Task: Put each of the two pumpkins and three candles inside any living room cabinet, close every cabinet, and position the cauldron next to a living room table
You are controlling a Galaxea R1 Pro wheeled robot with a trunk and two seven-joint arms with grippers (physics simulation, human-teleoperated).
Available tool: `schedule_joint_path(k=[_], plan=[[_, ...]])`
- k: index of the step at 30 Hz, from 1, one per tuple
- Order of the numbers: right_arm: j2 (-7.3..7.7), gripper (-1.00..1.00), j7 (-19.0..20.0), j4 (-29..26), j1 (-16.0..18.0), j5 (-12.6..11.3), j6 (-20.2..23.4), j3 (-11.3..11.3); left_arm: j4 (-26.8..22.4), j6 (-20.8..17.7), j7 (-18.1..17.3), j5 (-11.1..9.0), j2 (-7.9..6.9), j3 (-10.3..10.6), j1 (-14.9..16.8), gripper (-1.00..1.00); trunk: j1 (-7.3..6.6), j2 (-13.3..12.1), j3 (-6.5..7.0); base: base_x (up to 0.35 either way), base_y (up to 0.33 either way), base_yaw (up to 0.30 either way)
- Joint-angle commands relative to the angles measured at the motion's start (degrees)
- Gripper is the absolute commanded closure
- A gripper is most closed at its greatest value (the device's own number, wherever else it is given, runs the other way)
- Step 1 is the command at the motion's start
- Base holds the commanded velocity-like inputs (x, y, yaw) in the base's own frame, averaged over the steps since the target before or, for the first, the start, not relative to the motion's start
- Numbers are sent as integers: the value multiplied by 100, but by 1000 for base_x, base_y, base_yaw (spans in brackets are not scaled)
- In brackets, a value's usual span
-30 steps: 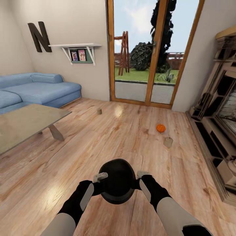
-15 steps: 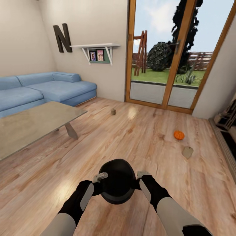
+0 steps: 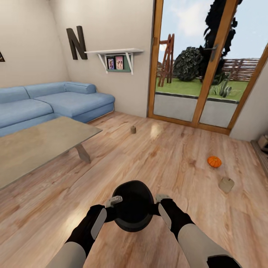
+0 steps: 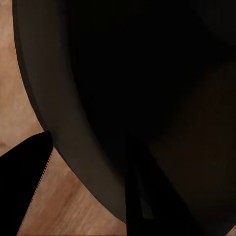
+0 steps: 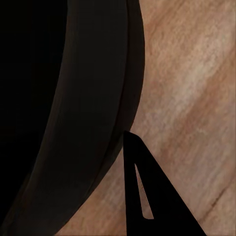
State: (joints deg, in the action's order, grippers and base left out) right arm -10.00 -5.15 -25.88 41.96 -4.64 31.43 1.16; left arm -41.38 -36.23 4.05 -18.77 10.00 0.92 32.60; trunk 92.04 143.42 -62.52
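A black cauldron (image 3: pixel 133 210) is held above the wooden floor (image 3: pixel 156 156) between both arms, low in the head view and just in front of the robot. It is round and matte, with a dark rim; its inside is seen as plain black. The left gripper (image 3: pixel 114 201) is pressed to its left rim and the right gripper (image 3: pixel 162 198) to its right rim. Each is clamped on the rim, though the fingers are largely hidden by the pot. In the left wrist view the cauldron's dark curved wall (image 4: pixel 147 98) is seen close up with a strip of floor beside it; in the right wrist view the same wall (image 5: pixel 73 123) is seen next to one dark finger (image 5: pixel 142 196).

A small bright-orange ribbed pumpkin (image 3: pixel 214 161) lies on the floor to the right, well apart from the cauldron. Near it, a little closer to the robot, a beige candle (image 3: pixel 226 184) stands upright. A second candle (image 3: pixel 133 129) stands upright further off, before the glass door (image 3: pixel 201 74). A low table (image 3: pixel 37 143) is seen at the left, with a blue sofa (image 3: pixel 52 102) behind it.
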Motion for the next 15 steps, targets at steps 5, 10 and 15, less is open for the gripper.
schedule_joint_path(k=[5,10,15], plan=[[0,100,225,-111,4,-160,-14,78,8,-16,17,123,0,-4,0,100,-1,1,0,305,0,0],[0,100,225,-111,5,-160,-14,78,8,-16,17,123,0,-4,0,100,-1,1,1,302,-3,0],[0,100,225,-111,0,-160,-20,78,7,-16,17,124,0,-4,0,100,-1,1,13,282,-73,110]])
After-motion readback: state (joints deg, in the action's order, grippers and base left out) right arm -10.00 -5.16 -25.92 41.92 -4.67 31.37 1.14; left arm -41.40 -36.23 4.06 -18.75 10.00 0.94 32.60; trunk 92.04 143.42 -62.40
